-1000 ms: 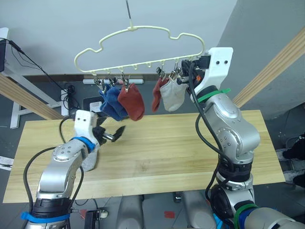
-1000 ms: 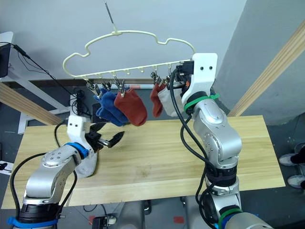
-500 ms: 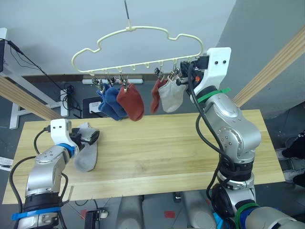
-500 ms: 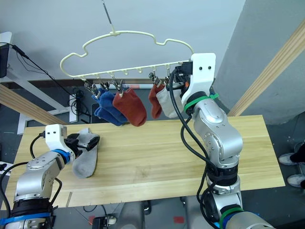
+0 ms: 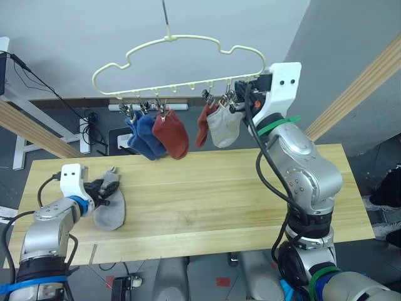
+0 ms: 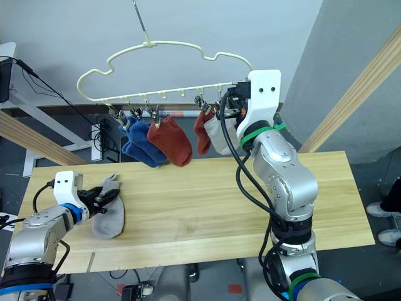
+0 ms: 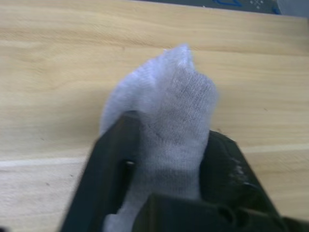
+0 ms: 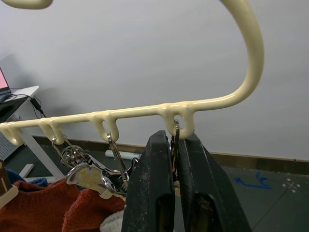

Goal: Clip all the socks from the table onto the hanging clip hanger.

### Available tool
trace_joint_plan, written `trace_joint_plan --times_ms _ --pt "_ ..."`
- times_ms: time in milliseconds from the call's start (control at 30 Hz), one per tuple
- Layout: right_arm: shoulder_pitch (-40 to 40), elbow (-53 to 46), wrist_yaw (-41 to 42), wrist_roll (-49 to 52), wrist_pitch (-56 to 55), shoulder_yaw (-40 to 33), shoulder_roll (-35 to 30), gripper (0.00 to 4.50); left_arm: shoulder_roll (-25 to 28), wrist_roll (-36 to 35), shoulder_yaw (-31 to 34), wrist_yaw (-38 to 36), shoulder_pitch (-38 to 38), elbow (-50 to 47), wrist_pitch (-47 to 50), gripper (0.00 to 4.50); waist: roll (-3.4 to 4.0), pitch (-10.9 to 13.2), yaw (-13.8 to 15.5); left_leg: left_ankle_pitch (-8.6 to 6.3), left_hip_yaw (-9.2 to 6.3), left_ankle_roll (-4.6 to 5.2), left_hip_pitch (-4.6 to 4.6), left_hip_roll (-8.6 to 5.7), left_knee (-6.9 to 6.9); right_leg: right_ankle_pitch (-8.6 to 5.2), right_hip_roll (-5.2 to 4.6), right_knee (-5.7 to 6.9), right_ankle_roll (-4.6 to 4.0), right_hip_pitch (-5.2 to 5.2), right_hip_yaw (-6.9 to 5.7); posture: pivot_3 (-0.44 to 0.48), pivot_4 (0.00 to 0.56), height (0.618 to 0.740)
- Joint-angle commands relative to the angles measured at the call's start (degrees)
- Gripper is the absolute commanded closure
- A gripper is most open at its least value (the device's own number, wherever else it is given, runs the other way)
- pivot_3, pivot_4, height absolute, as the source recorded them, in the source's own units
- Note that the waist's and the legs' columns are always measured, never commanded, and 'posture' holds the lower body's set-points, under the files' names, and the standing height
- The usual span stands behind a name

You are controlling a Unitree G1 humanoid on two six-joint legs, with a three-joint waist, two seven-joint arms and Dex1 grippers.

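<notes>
— How is the scene arranged, and why?

— Five socks are seen clipped to the clip hanger (image 5: 178, 66): two blue socks (image 5: 143, 133), two rust red socks (image 5: 170, 133) and one hung grey sock (image 5: 223, 124). One grey sock (image 5: 109, 204) is left on the table (image 5: 219, 194), near its left end. The clip (image 8: 175, 140) at the hanger's right end is pinched by the right end effector (image 8: 175, 193), probably so that it is held ready for the last sock.

— And the end effectors?

— The left end effector (image 7: 166, 159) is set partly open astride the grey sock, a finger touching the knit on each side; a firm grip cannot be confirmed. The right one is nearly closed, with the clip between its fingers.
</notes>
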Motion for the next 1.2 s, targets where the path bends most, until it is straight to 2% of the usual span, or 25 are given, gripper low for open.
trace_joint_plan --times_ms 33,133,367,533,767,900,1033,1200 --pt "-1.2 -2.1 0.2 0.0 -1.5 0.7 0.2 4.5 -0.3 -1.8 -1.8 -3.1 2.3 -2.1 3.9 3.58 0.0 0.0 0.0 0.0 0.0 0.0 0.0 0.0 0.0 0.0 0.0 0.0 0.0 0.0 0.0 -0.108 0.409 0.701" --pt "-1.2 -2.0 0.2 -0.1 -1.6 0.6 0.2 4.5 -0.9 -5.2 -3.5 -7.0 1.7 -7.2 7.2 4.45 0.0 0.0 0.0 0.0 0.0 0.0 0.0 -0.01 0.0 0.0 0.0 0.01 0.0 0.0 0.0 -0.113 0.405 0.701" --pt "-1.4 -1.7 0.2 0.0 -1.5 0.4 0.0 4.5 -4.4 -18.7 -12.0 -16.2 -4.4 -24.4 19.2 4.48 -0.01 0.0 0.1 0.01 -0.05 -0.02 -0.06 -0.03 0.02 0.0 0.02 -0.01 0.0 0.01 -0.02 -0.124 0.406 0.701" --pt "-1.6 -1.6 0.0 -0.2 -1.5 0.4 -0.1 4.5 -11.6 -21.9 -16.3 -14.5 -12.4 -26.3 20.3 4.48 -0.01 0.0 -0.3 0.01 -0.02 -0.01 -0.04 -0.07 0.03 0.0 0.17 0.0 0.0 0.02 0.02 -0.135 0.405 0.701" --pt "-1.7 -1.5 -0.3 -0.2 -1.5 0.5 -0.1 4.5 -27.4 -19.8 -20.8 -6.6 -21.4 -23.0 14.9 4.48 -0.01 0.0 -0.1 0.0 -0.06 0.0 -0.09 -0.1 0.07 0.09 0.24 -0.03 -0.16 0.05 0.01 -0.138 0.398 0.701" --pt "-1.8 -1.3 -0.5 -0.5 -1.7 0.6 0.0 4.5 -33.9 -13.1 -22.8 0.2 -24.7 -17.6 7.3 4.48 -0.01 0.0 -0.2 0.0 -0.06 0.01 -0.08 -0.11 0.06 0.15 0.24 -0.02 -0.25 0.06 0.01 -0.145 0.395 0.701" --pt "-2.0 -1.5 -0.7 -0.7 -1.6 0.7 0.0 4.5 -37.4 -8.4 -22.6 4.2 -27.9 -12.1 -0.1 4.48 -0.02 0.0 -0.3 0.01 -0.08 0.02 -0.08 -0.1 0.07 0.15 0.26 0.0 -0.25 0.06 0.0 -0.158 0.397 0.701" --pt "-1.8 -2.2 -0.7 -1.0 -1.8 0.7 -0.5 4.5 -37.4 -4.2 -22.0 6.7 -28.9 -8.8 -6.2 4.48 -0.02 0.0 -0.3 0.01 -0.05 0.02 -0.09 -0.1 0.05 0.15 0.26 -0.04 -0.25 0.06 0.0 -0.167 0.397 0.701"
